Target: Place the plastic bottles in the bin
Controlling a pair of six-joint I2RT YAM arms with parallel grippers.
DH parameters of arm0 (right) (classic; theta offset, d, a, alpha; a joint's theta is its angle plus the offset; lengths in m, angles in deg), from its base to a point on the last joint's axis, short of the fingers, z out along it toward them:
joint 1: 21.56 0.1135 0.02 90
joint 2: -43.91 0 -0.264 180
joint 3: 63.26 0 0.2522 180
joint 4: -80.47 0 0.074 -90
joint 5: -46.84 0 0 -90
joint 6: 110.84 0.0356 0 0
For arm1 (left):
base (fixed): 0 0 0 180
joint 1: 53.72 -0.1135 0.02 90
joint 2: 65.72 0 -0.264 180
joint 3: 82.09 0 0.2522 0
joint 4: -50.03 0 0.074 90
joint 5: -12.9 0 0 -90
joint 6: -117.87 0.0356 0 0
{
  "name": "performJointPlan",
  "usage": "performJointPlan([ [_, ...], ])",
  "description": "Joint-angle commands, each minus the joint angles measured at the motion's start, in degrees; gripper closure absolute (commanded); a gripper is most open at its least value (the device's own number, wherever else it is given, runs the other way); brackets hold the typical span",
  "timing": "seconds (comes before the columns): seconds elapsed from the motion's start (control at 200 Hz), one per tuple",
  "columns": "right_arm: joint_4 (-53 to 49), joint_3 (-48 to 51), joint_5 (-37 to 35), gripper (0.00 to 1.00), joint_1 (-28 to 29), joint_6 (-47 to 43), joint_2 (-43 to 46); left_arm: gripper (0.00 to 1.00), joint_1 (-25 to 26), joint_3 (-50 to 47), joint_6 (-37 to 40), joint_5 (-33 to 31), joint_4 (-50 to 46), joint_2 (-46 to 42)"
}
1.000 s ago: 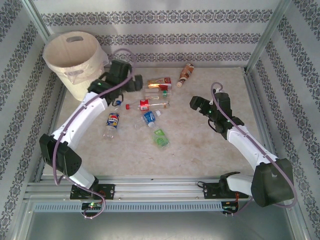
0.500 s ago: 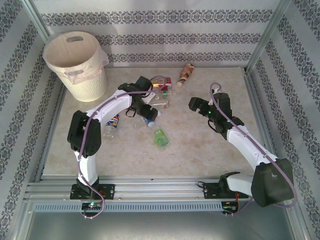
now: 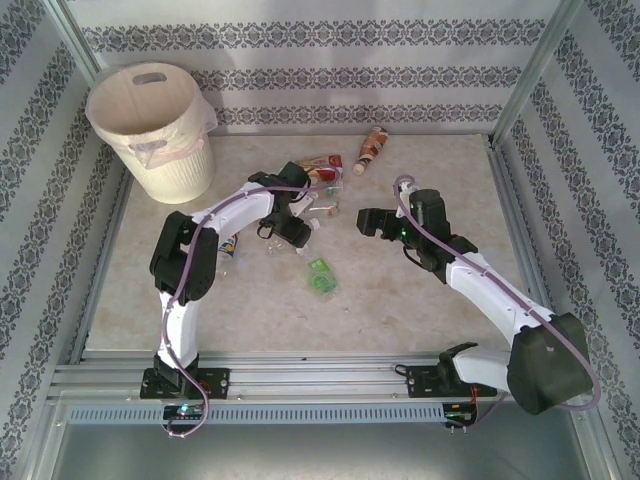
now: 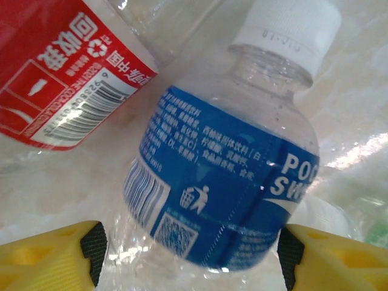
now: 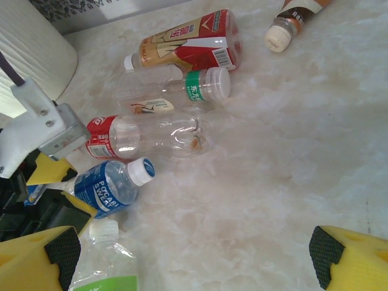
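Left gripper (image 4: 192, 253) straddled the Pocari Sweat bottle (image 4: 224, 182), grip unclear; right gripper (image 5: 194, 250) gaped open. Slick round plastic could squirt out.

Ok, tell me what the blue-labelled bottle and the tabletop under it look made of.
Small blue-labelled clear bottle: thin transparent plastic, glossy; the surface shows through its wall. Its white cap: opaque plastic, matte. Pale mottled tabletop: marble-like veining, soft sheen; stone or printed laminate, can't tell.
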Motion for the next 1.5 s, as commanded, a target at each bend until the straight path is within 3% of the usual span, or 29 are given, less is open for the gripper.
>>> performJointPlan([
  [0.0, 0.8, 0.0, -0.2, 0.02, 0.4, -1.7, -0.1, 0.24, -0.6, 0.0, 0.7, -0.6, 2.2, 1.0],
  [0.32, 1.0, 0.2, -0.6, 0.02, 0.6, -1.9, -0.1, 0.23, -1.5, -1.2, -1.0, -0.5, 4.7, 2.5],
  [0.54, 1.1, 0.5, -1.4, 0.02, 0.6, -1.8, 0.5, 0.38, -1.5, -1.3, -1.7, -1.0, 4.9, -1.2],
  [0.695, 1.3, 0.8, -2.4, 0.02, 0.6, -2.0, 1.0, 0.42, -1.6, -1.8, -1.4, 0.1, 4.8, -6.1],
  [0.954, 1.8, 0.7, -3.4, 0.02, 0.6, -2.0, 1.2, 0.45, -3.5, -2.2, -0.5, 6.8, 5.7, -13.4],
  [1.154, 2.7, 0.8, -4.4, 0.02, 0.6, -2.0, 1.5, 0.48, -8.7, -0.1, -6.0, 14.7, 13.0, -18.9],
  [1.304, 3.8, 0.5, -5.0, 0.02, 0.6, -1.9, 1.7, 0.5, -12.8, 4.9, -11.5, 17.0, 20.5, -20.6],
  [1.414, 4.0, 0.3, -5.3, 0.02, 0.6, -2.1, 2.2, 0.51, -16.3, 11.6, -14.4, 12.5, 22.4, -20.9],
  [1.499, 4.0, 0.5, -5.7, 0.02, 0.6, -2.4, 2.7, 0.51, -18.7, 16.1, -16.9, 2.7, 23.5, -21.0],
])
